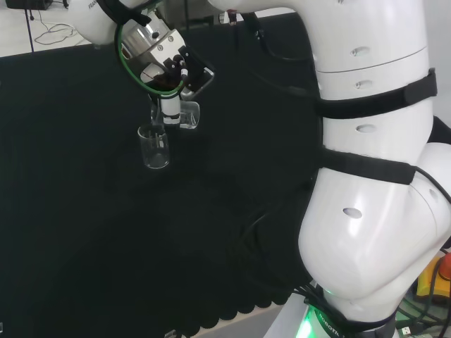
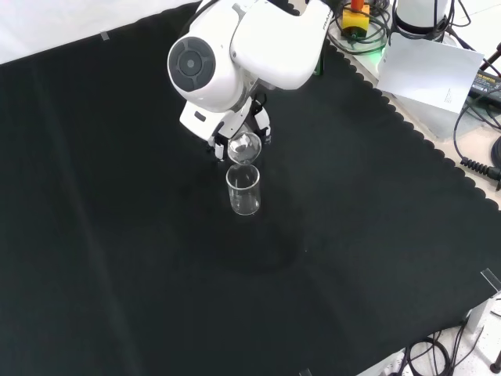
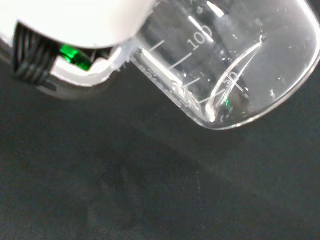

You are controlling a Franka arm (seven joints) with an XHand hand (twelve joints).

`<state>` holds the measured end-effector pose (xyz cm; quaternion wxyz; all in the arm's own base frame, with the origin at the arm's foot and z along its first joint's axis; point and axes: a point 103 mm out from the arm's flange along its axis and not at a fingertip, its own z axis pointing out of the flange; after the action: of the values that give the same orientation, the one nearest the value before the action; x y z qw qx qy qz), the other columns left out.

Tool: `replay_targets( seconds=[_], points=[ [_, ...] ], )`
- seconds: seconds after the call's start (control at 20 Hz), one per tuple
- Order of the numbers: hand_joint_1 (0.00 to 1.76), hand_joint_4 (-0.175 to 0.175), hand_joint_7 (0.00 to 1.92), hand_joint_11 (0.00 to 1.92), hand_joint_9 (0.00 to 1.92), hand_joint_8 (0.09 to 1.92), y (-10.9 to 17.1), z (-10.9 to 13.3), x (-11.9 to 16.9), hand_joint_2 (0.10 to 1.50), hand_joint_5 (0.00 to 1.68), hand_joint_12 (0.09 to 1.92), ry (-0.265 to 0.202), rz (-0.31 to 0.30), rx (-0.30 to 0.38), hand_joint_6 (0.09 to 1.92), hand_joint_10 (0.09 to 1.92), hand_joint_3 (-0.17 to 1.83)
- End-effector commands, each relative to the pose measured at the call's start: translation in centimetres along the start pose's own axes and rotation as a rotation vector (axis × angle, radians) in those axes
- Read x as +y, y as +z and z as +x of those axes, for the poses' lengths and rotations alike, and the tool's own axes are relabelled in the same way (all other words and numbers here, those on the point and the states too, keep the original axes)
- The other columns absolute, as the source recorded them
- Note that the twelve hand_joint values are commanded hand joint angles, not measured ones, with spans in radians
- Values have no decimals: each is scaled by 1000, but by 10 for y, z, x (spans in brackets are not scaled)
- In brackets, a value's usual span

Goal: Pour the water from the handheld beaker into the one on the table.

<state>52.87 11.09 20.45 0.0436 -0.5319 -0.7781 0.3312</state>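
The hand is shut on a small clear beaker and holds it tipped on its side above the cloth. In the front view the held beaker hangs just over the rim of a second clear beaker, which stands upright on the cloth. That standing beaker sits to the lower left of the held one in the head view. Up close, the held beaker shows printed marks and a little water pooled against its lower side. A blurred white part of the hand covers its upper end.
Black cloth spreads widely around the two beakers. The arm's big white links fill the head view's right side. A white link with a grey cap stands over the hand. Cables and a white sheet lie past the cloth's scalloped edge.
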Motion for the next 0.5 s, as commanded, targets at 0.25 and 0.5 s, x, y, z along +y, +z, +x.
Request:
replay_targets(
  seconds=[0.25, 0.5],
  points=[
    [1155, 175, 1697, 1188, 1584, 87, -3, 1, 2, 598, 1376, 843, 11, 29, -24, 505, 87, 702],
    [1154, 175, 1697, 1188, 1584, 87, -3, 2, 3, 599, 1374, 843, 11, 43, -46, 510, 87, 703]
  ],
)
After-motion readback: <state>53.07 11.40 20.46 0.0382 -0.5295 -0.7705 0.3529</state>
